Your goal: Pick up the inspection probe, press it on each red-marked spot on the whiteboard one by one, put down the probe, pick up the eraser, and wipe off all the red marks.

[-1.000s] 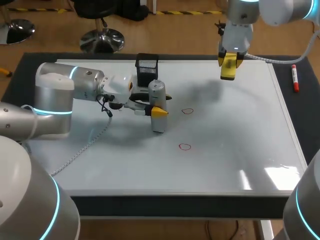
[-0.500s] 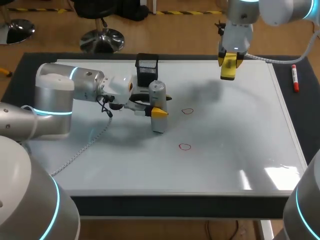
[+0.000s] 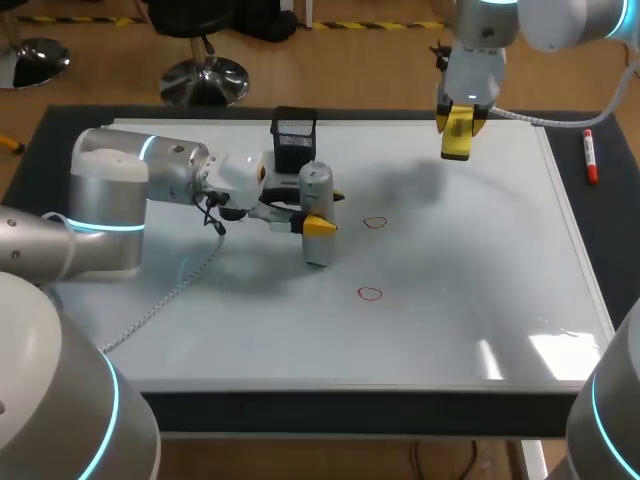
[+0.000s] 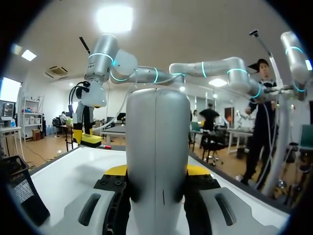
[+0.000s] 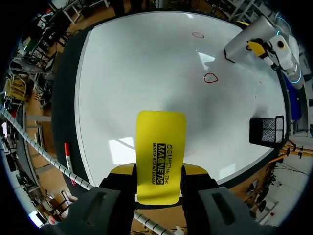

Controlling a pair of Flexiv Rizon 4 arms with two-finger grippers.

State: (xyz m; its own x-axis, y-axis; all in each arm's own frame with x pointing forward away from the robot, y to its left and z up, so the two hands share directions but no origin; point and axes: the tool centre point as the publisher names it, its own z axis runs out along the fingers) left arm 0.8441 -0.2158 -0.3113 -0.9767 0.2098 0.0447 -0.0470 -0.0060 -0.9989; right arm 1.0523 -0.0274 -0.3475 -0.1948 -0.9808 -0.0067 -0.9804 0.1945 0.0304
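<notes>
From above, the left gripper (image 3: 314, 222) is clamping the grey probe (image 3: 315, 186), which is standing upright on the whiteboard (image 3: 460, 310), just left of the farther of two red marks (image 3: 374, 222). The nearer mark (image 3: 370, 293) is lying well apart from the probe. The right gripper (image 3: 456, 128) is hanging over the board's far right part, pinching a yellow eraser (image 3: 456, 140). A black basket (image 3: 293, 140) is sitting just beyond the probe, and a marker (image 3: 590, 157) is lying right of the board. In the left wrist view, both yellow tips are pressing the probe (image 4: 157, 147) from two sides. In the right wrist view, the fingers are squeezing the eraser (image 5: 160, 156) above the board.
</notes>
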